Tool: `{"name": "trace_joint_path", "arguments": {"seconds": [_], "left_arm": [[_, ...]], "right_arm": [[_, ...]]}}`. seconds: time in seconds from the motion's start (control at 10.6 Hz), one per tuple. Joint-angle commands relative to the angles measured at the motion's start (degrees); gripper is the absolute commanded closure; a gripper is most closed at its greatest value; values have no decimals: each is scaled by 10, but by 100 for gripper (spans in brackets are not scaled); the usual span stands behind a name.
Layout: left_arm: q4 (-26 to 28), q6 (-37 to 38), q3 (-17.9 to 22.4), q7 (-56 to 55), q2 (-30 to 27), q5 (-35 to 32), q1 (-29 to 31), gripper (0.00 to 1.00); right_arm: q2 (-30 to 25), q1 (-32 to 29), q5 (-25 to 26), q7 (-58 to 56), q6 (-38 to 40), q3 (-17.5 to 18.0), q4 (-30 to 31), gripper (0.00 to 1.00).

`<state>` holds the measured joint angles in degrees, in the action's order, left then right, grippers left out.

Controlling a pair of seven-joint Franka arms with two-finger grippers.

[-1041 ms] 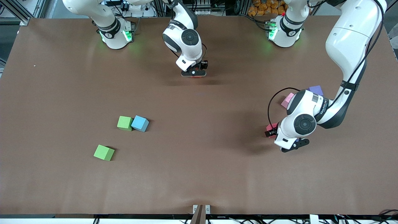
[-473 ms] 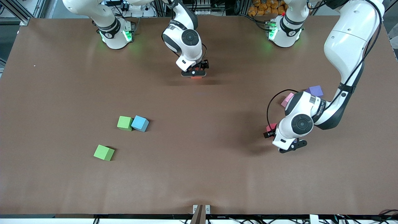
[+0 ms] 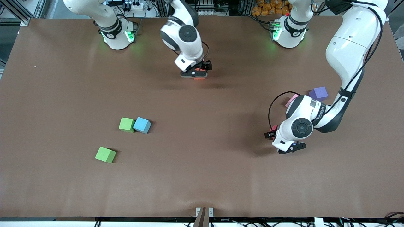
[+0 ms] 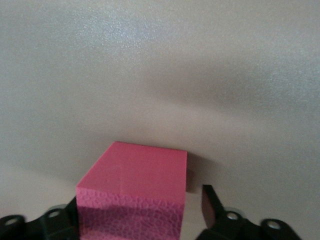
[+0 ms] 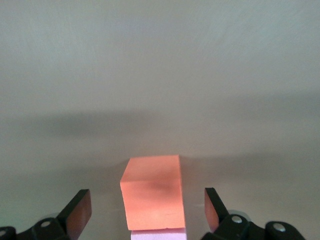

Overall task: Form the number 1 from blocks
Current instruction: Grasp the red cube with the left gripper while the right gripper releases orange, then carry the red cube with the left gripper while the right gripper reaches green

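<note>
An orange block (image 5: 152, 192) rests on the table between the spread fingers of my right gripper (image 5: 145, 205), with a gap on each side. A light pink block (image 5: 157, 235) touches it. From the front camera this orange block (image 3: 199, 78) peeks out under the right hand. My left gripper (image 4: 140, 210) is open around a red block (image 4: 137, 195). One finger (image 4: 209, 204) stands clear of the block's side. That red block (image 3: 273, 128) is mostly hidden by the left hand. Two green blocks (image 3: 127, 125) (image 3: 105, 154) and a blue one (image 3: 142, 125) lie toward the right arm's end.
A purple block (image 3: 318, 93) and a light pink block (image 3: 290, 100) lie beside the left forearm, farther from the front camera than the red one. The brown table (image 3: 202, 170) is bare across its middle and front. The arm bases stand along the back edge.
The right hand has risen a little and more of the orange block shows under it. The left hand has shifted slightly toward the right arm's end, by the red block.
</note>
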<state>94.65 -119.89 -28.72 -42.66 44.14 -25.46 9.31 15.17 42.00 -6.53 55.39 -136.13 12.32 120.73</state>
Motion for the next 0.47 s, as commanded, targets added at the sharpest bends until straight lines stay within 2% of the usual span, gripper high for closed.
{"name": "trace_joint_path", "arguments": {"seconds": [0.0, 0.09, 0.28, 0.38], "left_arm": [[1, -3, 2, 23, -3, -12, 1, 100], [1, 1, 2, 22, -5, -12, 0, 100], [5, 12, -5, 7, -18, -4, 1, 100], [21, 41, -25, -31, -37, -4, 4, 100]], "right_arm": [[-87, -71, 0, 2, 33, 15, 29, 0], [-104, -101, 5, 0, 35, 15, 29, 0], [-127, -168, 89, -4, 51, 16, 28, 0], [-128, -203, 132, -10, 51, 16, 23, 0]]}}
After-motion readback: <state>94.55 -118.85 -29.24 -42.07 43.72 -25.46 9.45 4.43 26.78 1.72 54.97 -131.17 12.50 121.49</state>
